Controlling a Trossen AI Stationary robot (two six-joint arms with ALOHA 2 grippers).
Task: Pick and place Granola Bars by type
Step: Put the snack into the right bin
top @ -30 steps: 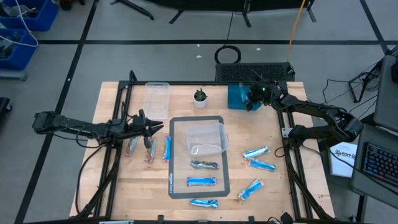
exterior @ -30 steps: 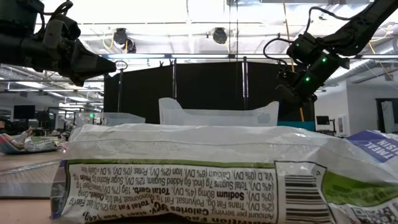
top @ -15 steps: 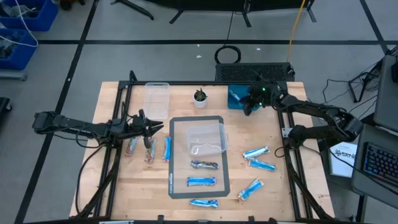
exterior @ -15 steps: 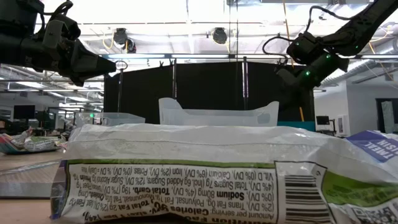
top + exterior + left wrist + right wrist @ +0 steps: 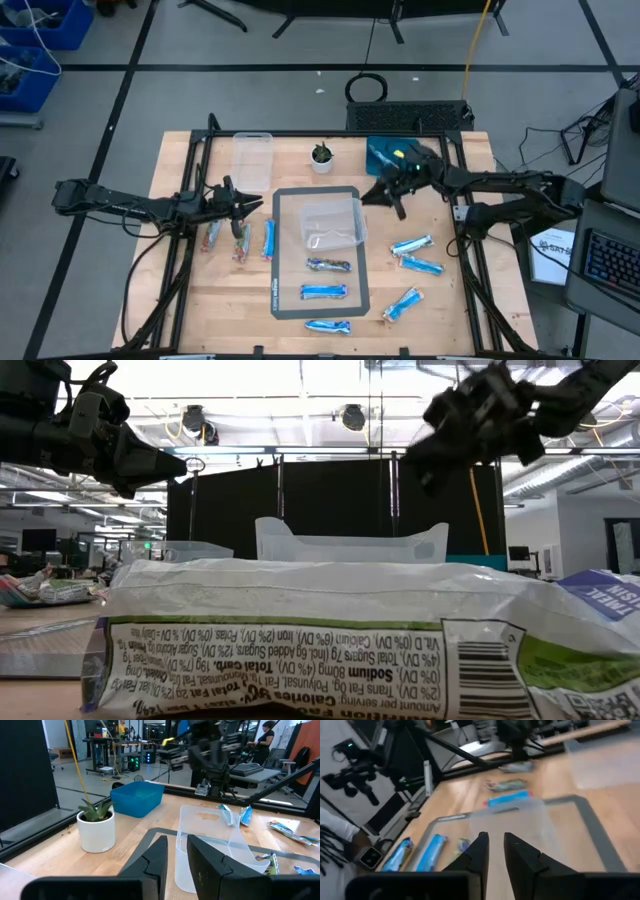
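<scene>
1. The left hand [image 5: 256,204] hangs above the table's [image 5: 440,310] left part, just off the left edge of the grey mat [image 5: 360,295]; its fingers [image 5: 155,857] stand a narrow slit apart with nothing between them.
2. The right hand [image 5: 372,196] is over the table's far right part, between the blue bin [image 5: 378,152] and the clear tub [image 5: 330,224] on the mat. Its fingers [image 5: 479,851] also leave only a narrow gap and hold nothing.
3. The granola bars are spread in three groups:
   - three [image 5: 240,240] lie side by side on the wood just left of the mat, below the left hand;
   - three [image 5: 326,292] lie in a column, two on the mat's near half and one on the wood just off its near edge, the topmost darker than the two blue ones;
   - three blue ones [image 5: 412,245] lie on the wood right of the mat.
4. A second clear tub [image 5: 252,160] sits at the far left, and a small potted plant [image 5: 322,157] stands between it and the blue bin.
</scene>
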